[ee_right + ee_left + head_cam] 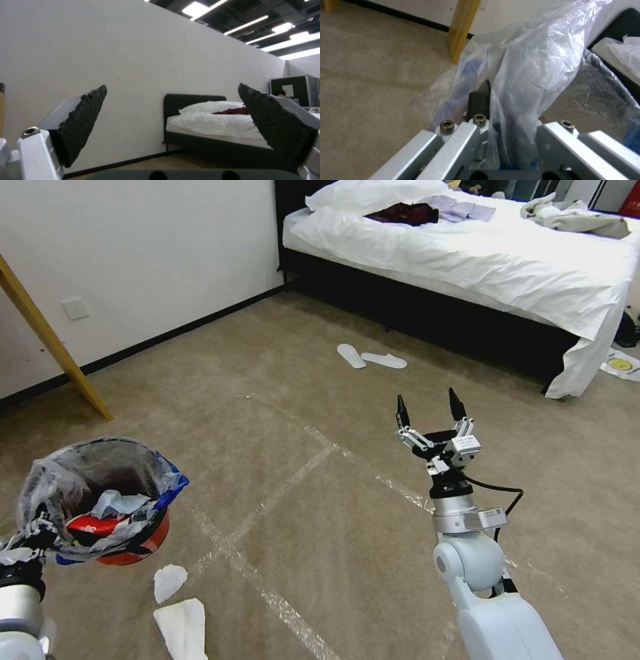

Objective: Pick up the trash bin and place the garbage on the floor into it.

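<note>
Head view: left claw [33, 540] carries the trash bin [107, 507] off the floor [320, 553] by its rim, tissues [177, 607] just below; right claw [431, 410] wide, empty. Left wrist: fingers [479, 100] pinch the liner — presumably a mobile drop target. Right wrist: pads [83, 117] splayed, pointing at the bed [213, 122].

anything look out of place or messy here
Yes. Two white tissues lie loose on the floor just below the trash bin, which the left gripper holds up by its bunched liner. The right gripper hangs open and empty.
</note>
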